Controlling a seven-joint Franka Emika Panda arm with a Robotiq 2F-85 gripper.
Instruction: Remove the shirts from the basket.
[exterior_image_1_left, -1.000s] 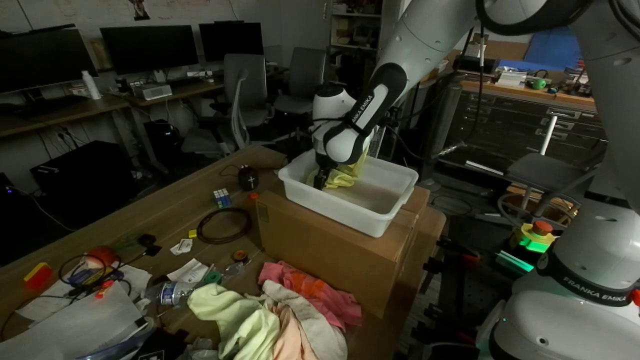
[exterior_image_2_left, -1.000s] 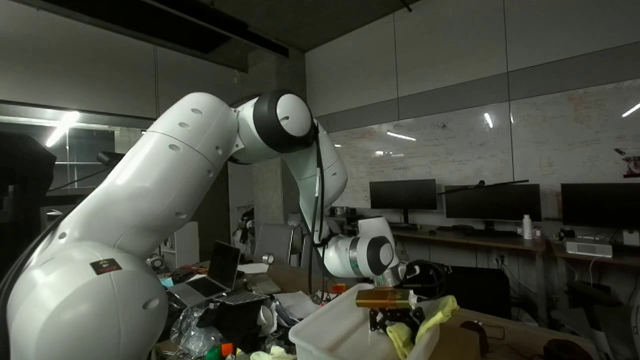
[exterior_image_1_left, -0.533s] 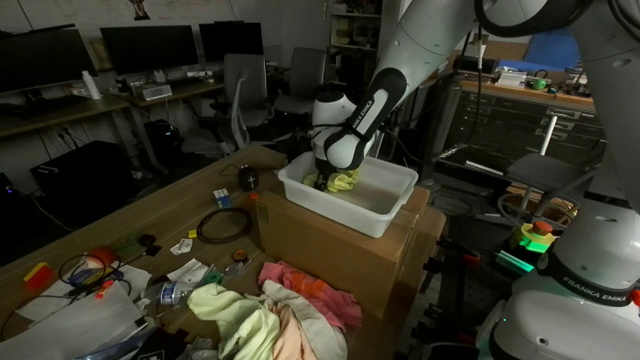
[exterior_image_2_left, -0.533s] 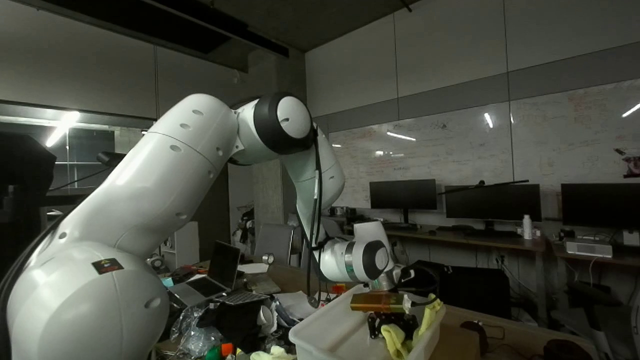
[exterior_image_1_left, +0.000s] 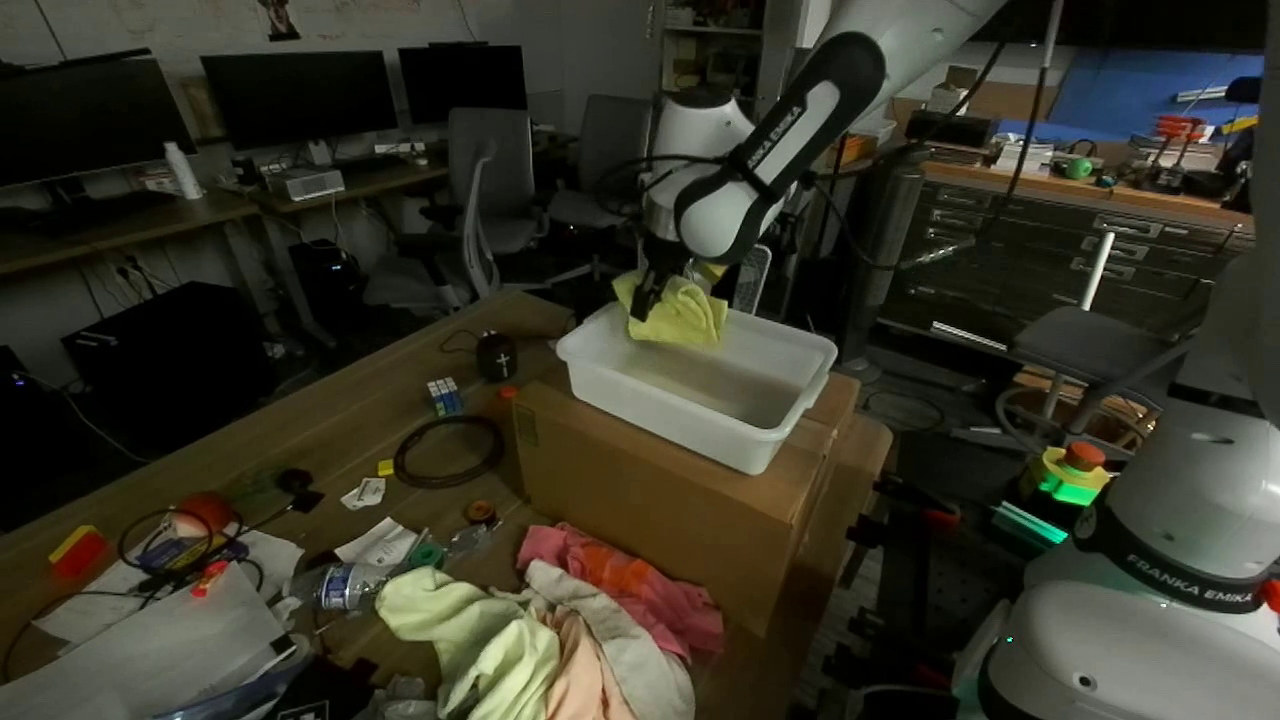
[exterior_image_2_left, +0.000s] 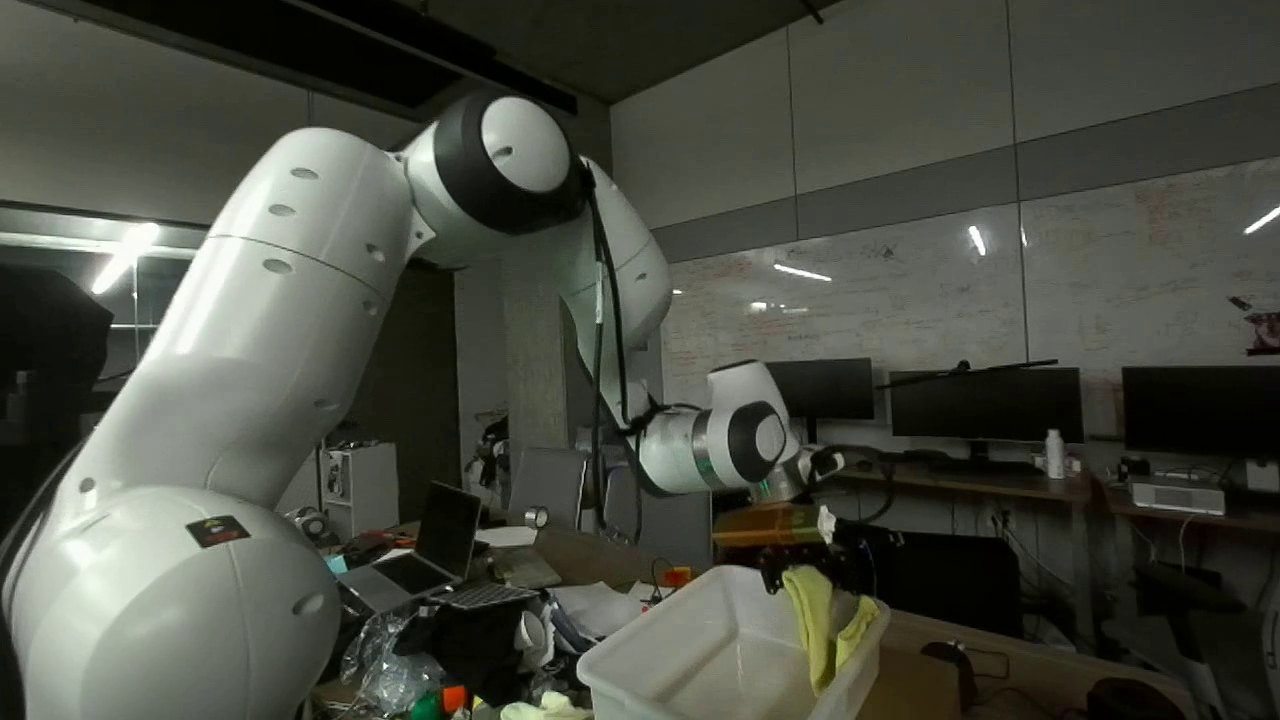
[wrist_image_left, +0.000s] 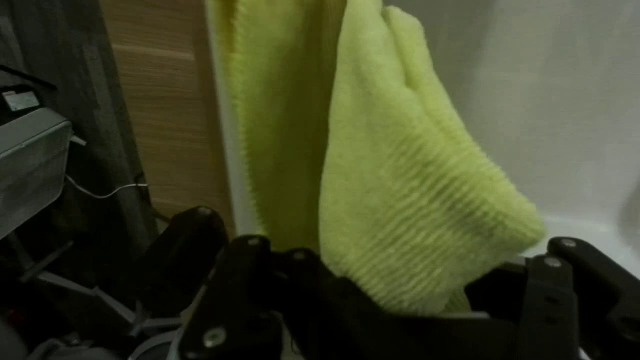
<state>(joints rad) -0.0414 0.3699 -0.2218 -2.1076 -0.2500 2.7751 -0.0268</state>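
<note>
Dimly lit throughout, with dark monitors (exterior_image_1_left: 298, 97) at the back and a cluttered worktop (exterior_image_1_left: 340, 430) in front. On the worktop, a cardboard box (exterior_image_1_left: 650, 490); on the box, a white tub (exterior_image_1_left: 668, 420) for the basket. Just changed: from low in the tub half a second ago to a plain lift. Pinches the yellow cloth (exterior_image_1_left: 685, 318) between the jaws and holds it up at one end of the tub, in both exterior views. Bunched there in the wrist view too, with the tips hard to make out. Hard to say whether touching the end wall or just apart. Means, most likely, a grip good enough for carrying, though not yet a finished removal. Probably needs a little more height, then a swing past the rim and a release on the worktop, perhaps by the heap of cloths (exterior_image_1_left: 575, 640). Watch for slipping, or for snagging a loose fold on the rim. Judging by the visible inside of the tub, likely the last piece out.
</note>
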